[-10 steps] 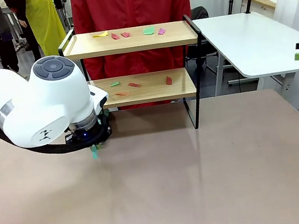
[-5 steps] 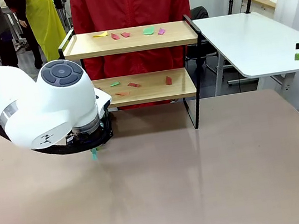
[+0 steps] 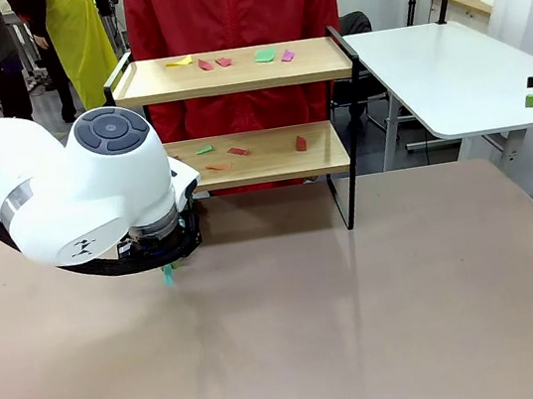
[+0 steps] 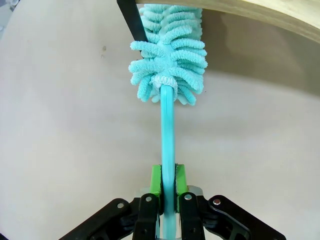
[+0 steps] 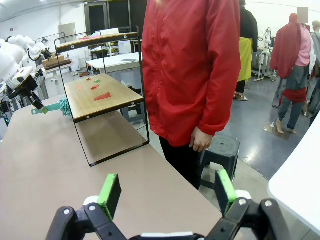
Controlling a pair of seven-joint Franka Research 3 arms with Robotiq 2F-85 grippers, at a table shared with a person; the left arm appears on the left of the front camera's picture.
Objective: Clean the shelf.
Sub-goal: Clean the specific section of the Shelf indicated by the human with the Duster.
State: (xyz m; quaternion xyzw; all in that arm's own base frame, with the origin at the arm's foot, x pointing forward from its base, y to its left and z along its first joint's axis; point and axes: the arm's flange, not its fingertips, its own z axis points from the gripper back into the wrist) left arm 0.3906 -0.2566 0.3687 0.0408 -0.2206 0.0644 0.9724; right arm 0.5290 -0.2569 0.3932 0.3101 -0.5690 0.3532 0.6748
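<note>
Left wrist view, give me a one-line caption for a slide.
Left gripper shut on a turquoise duster, fluffy head by a black leg of the shelf.

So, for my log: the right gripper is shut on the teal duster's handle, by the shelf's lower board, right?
No: the left gripper is shut on the handle of the teal duster, by the lower board of the shelf, per the left wrist view.

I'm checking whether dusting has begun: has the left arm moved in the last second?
Yes. The left arm has shifted slightly right and down in the front view, and now covers more of the lower board's left end on the shelf.
</note>
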